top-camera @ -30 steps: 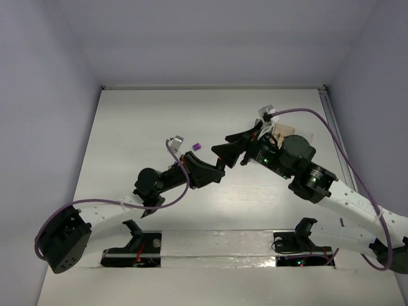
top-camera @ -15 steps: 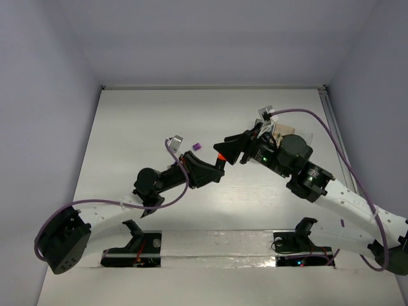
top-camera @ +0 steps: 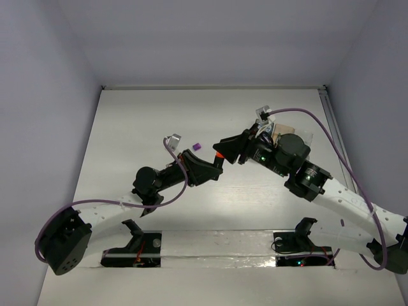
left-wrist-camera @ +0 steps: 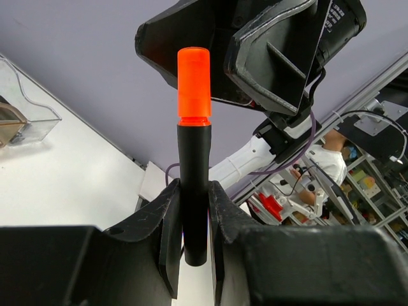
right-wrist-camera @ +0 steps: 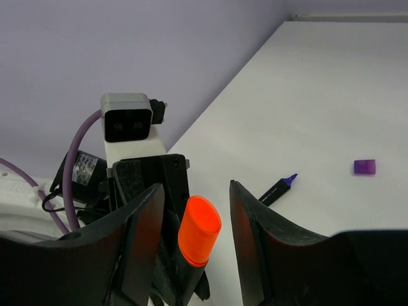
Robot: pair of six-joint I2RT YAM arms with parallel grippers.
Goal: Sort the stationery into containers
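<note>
A: On the right hand (right-wrist-camera: pixel 194 191), drawing the jaws in from wide to roughly half. Straddling the orange cap (right-wrist-camera: pixel 199 231) but not pinching it yet, leaving a gap on both sides.

B: And on the left hand (left-wrist-camera: pixel 194 197), gripping narrow on the black barrel of the highlighter (left-wrist-camera: pixel 194 159). Holding it upright in the air over the bench (top-camera: pixel 140 127), exactly as a second ago.

A: Meaning what for the sorting?

B: Probably setting up a handover or a cap pull; hard calling which. Either way, not putting anything in the clear box (left-wrist-camera: pixel 35 111) yet.

A: Leaving plenty on the bench, too: seeing a loose purple cap (right-wrist-camera: pixel 364 167) and an uncapped purple-tipped marker (right-wrist-camera: pixel 278 187) lying apart out there.

B: Watching for the squeeze landing square on the cap, not skidding off its rounded end.
</note>
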